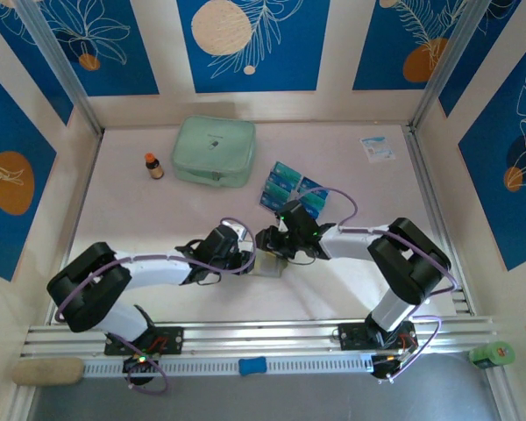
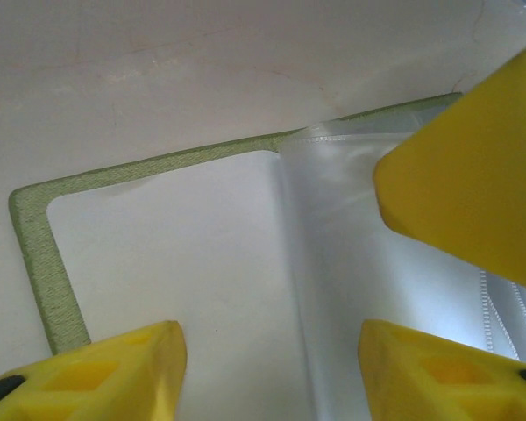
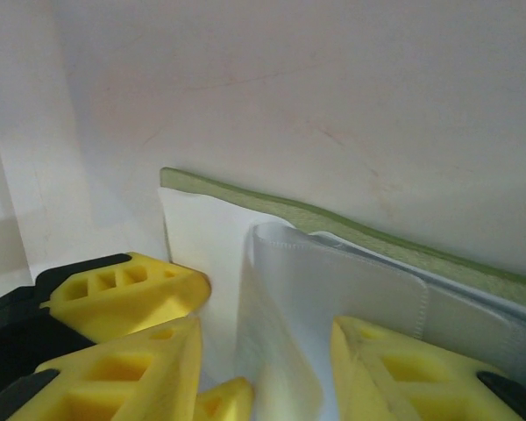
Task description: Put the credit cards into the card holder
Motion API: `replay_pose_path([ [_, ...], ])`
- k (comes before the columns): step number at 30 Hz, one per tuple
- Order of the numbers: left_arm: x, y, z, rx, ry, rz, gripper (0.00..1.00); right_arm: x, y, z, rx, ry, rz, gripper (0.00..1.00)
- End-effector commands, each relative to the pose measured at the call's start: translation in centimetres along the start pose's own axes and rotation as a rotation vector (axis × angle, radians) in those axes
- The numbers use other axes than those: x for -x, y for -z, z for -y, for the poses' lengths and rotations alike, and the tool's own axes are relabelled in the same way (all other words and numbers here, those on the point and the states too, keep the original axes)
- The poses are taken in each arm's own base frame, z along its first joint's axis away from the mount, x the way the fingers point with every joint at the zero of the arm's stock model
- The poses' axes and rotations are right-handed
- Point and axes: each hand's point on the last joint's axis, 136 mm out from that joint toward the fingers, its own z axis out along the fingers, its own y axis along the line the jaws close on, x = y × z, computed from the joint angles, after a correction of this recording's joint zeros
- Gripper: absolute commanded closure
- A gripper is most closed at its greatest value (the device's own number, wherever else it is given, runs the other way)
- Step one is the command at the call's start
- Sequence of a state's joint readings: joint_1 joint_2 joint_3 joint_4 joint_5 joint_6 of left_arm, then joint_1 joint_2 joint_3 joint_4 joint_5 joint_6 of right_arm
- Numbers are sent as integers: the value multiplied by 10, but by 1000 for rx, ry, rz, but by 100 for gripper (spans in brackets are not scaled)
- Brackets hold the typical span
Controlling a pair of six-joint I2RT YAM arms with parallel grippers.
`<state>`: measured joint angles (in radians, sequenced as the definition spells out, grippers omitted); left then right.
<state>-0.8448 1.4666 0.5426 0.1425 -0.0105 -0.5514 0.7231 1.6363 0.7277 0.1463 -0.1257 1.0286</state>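
Overhead, credit cards [image 1: 291, 187], close-up, open card holder [image 2: 37, 254]

Olive-edged card holder [image 2: 35, 254] lying open, clear sleeves showing, blue-teal credit cards [image 1: 291, 188] clustered flat just beyond it

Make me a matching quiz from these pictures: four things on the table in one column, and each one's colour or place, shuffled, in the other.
Things:
1. card holder
2. credit cards
3. zip pouch
4. small bottle

Descriptions:
A. orange cap, standing just left of the pouch
B. olive-edged, lying open at the near middle
C. pale mint, at the far middle
D. blue and teal, lying flat in a cluster

Pairs: 1-B, 2-D, 3-C, 4-A
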Motion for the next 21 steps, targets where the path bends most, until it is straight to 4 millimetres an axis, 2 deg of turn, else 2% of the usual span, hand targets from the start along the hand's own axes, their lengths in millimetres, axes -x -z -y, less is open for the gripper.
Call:
replay_pose_path([
  [1, -18, 2, -9, 21, 17, -48, 41, -6, -2, -15, 42, 25, -44, 58],
  [3, -15, 6, -8, 17, 16, -36, 39, -6, 1, -19, 49, 26, -43, 56],
  [9, -1, 25, -7, 20, 15, 29, 30, -7, 10, -34, 66, 25, -41, 40],
  [16, 13, 53, -11, 43, 9, 111, 23, -10, 7, -47, 74, 17, -53, 36],
  [21, 15, 64, -14, 53, -3, 138, 22, -7, 0, -55, 78, 9, -56, 35],
])
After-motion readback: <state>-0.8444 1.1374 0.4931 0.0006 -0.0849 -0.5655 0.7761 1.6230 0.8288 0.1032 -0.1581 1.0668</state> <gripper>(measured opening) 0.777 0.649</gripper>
